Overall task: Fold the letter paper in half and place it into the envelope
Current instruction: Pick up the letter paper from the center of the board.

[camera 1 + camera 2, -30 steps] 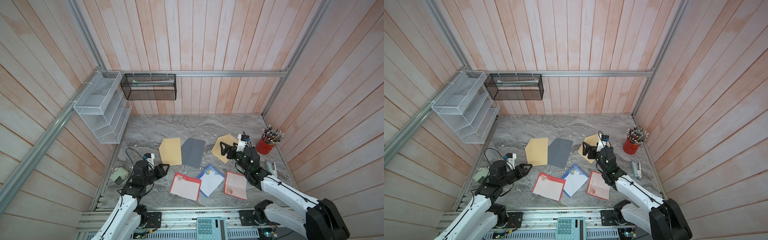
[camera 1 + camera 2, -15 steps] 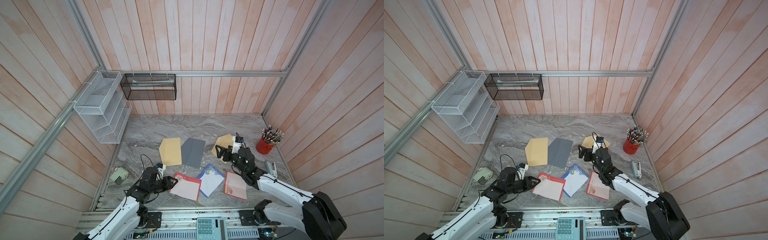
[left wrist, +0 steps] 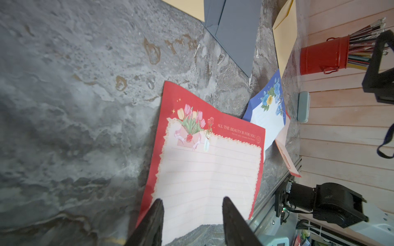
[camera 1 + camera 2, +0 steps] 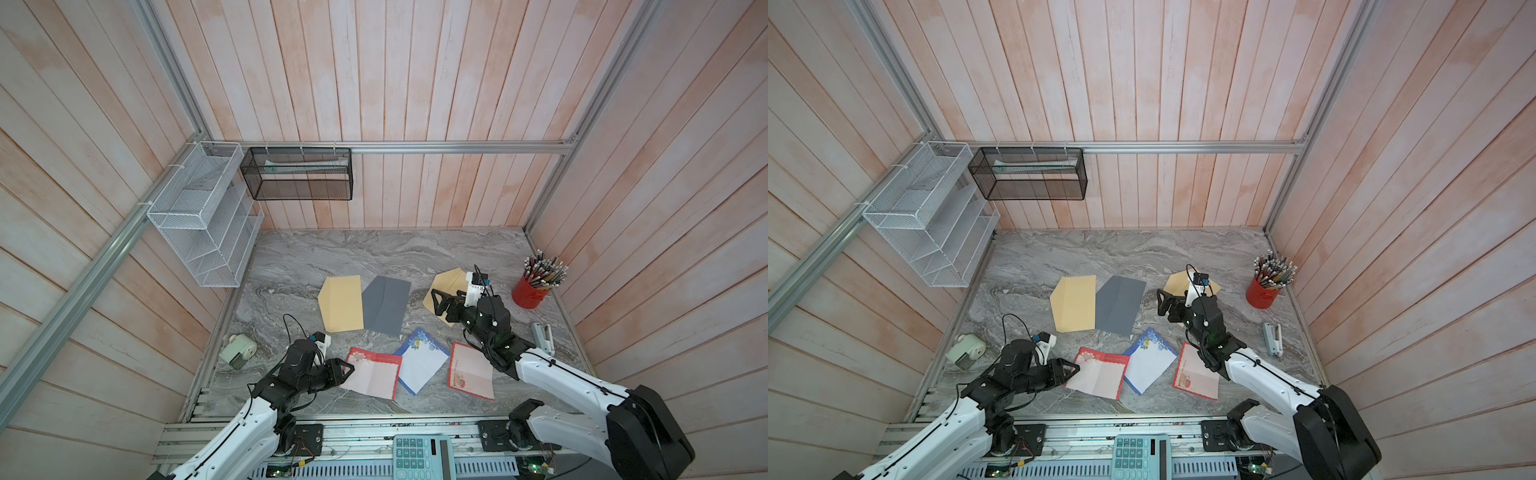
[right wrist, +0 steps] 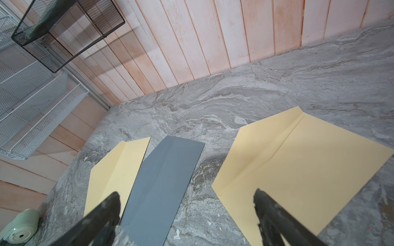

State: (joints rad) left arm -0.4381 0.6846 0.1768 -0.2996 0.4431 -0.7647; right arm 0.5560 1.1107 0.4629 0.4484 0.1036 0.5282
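left gripper (image 3: pixel 192 200): jaws apart at 9 o'clock edge of red letter paper (image 4: pixel 376 374) | right gripper (image 5: pixel 187 192): spread wide over envelope (image 5: pixel 309 166) | risk: flat sheet may skid, not lift

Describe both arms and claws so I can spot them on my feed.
They match: smooth white links on the left arm and right arm, black joint housings, and a black left claw and right claw with tapered, triangular open-frame fingers. Each wrist carries a white camera block with a thin black cable looping above it.
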